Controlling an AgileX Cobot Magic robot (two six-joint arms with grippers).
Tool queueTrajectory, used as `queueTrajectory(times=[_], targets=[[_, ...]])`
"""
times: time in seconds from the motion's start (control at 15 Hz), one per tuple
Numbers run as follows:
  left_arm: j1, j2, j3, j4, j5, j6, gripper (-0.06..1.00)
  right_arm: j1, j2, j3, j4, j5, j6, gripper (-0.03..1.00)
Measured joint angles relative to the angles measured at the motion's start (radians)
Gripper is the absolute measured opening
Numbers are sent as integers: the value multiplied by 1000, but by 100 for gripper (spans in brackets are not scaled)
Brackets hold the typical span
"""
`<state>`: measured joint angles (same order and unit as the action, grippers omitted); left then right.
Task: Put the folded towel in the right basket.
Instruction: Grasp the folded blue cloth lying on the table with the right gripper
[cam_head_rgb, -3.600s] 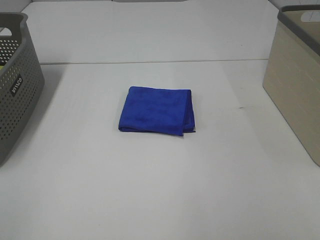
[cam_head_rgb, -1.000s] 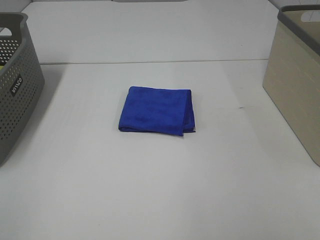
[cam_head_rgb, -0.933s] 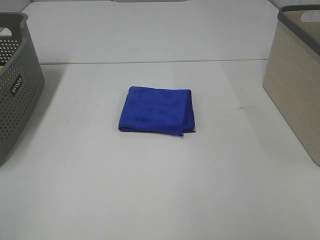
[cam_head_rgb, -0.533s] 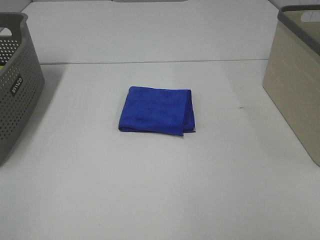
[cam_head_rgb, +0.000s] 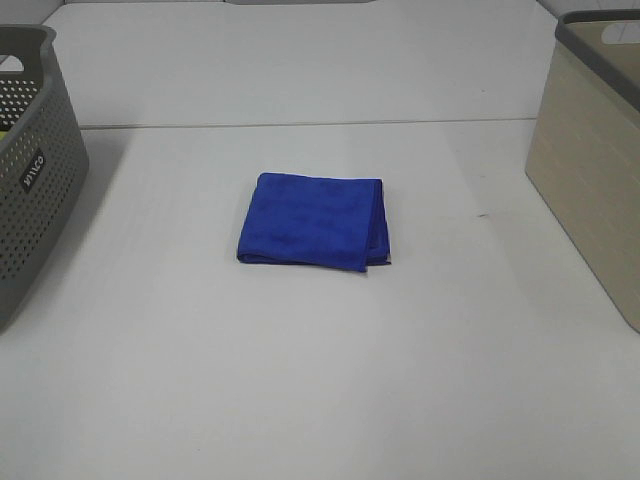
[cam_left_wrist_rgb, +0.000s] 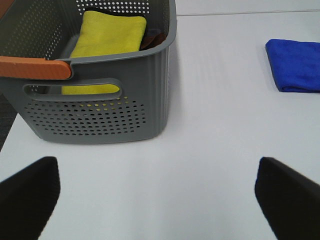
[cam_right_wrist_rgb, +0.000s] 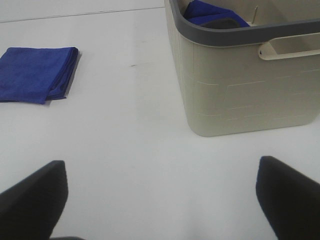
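A folded blue towel (cam_head_rgb: 313, 220) lies flat in the middle of the white table; it also shows in the left wrist view (cam_left_wrist_rgb: 296, 65) and the right wrist view (cam_right_wrist_rgb: 36, 73). The right basket (cam_head_rgb: 592, 150) is beige with a grey rim and stands at the table's right edge; in the right wrist view (cam_right_wrist_rgb: 240, 85) it holds blue cloth. My left gripper (cam_left_wrist_rgb: 160, 200) is open and empty, far from the towel, beside the grey basket. My right gripper (cam_right_wrist_rgb: 160, 197) is open and empty, in front of the beige basket. Neither arm shows in the high view.
A grey perforated basket (cam_head_rgb: 30, 160) stands at the left edge; in the left wrist view (cam_left_wrist_rgb: 100, 100) it holds a yellow folded towel (cam_left_wrist_rgb: 107, 40) and has an orange handle piece. A seam (cam_head_rgb: 300, 125) crosses the table behind the towel.
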<state>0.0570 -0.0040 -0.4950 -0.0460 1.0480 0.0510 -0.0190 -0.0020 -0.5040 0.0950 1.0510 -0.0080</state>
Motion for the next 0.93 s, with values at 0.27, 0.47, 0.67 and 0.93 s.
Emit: queueTrajectory(times=[0.27,0.47,0.67,0.93], targets=[[0,0,0,0,0,0,99,0,292,-149,58,125,0,97],[0,0,0,0,0,0,99,0,632,-393,112,158,0,97],[0,0,0,0,0,0,99,0,867,-575,127,116,0,97],[0,0,0,0,0,0,99,0,1088,-673,240,57,-9,97]])
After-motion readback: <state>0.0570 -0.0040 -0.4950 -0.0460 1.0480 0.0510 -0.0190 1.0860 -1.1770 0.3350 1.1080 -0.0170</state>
